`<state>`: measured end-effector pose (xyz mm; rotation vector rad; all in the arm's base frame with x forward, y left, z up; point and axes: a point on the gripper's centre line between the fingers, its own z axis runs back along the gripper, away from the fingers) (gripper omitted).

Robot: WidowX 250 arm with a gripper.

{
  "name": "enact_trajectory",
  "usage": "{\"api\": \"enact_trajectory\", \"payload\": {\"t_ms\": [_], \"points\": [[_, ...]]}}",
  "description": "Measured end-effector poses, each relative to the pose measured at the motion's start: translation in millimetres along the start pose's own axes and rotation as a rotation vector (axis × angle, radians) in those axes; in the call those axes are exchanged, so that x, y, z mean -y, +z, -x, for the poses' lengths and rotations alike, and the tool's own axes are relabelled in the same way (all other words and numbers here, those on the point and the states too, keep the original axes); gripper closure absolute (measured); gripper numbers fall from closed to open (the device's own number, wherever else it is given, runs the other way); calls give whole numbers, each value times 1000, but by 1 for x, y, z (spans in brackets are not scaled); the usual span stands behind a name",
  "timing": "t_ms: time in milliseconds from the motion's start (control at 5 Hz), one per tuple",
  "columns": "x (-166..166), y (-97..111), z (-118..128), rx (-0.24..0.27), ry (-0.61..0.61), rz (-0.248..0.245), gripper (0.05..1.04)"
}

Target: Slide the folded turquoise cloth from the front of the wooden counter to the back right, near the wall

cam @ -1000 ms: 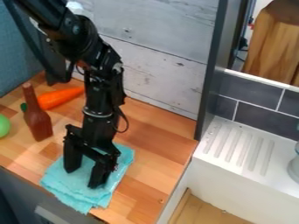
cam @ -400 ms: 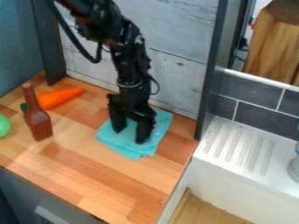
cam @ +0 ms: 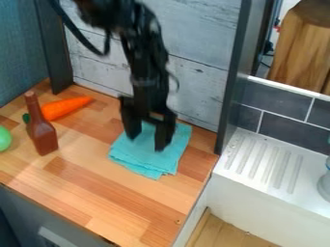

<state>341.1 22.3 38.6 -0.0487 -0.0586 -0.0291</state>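
The black gripper (cam: 147,143) hangs over the turquoise cloth (cam: 143,161) at the back right of the wooden counter. Its two fingers stand apart, with a stretch of cloth visible between them. Whether the fingertips touch the cloth I cannot tell. The cloth lies folded and flat, its upper part partly hidden behind the gripper.
A brown bottle (cam: 41,130) stands upright at the left, beside an orange carrot (cam: 64,107). A green round object (cam: 3,138) is at the left edge. The back wall (cam: 205,96) rises behind the gripper; a white ribbed sink ledge (cam: 270,164) is at the right.
Gripper and cloth have both shifted toward the back right of the counter since the first frame. Over the last moment the gripper has risen slightly, and the cloth has hardly moved.
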Motion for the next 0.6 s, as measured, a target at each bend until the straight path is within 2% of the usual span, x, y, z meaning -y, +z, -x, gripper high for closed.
{"api": "enact_trajectory", "payload": {"t_ms": [200, 400, 600], "points": [[-2, 41, 10, 83, 31, -41, 83], [13, 61, 19, 146, -40, -72, 83], [14, 69, 53, 90, -30, -145, 83]]}}
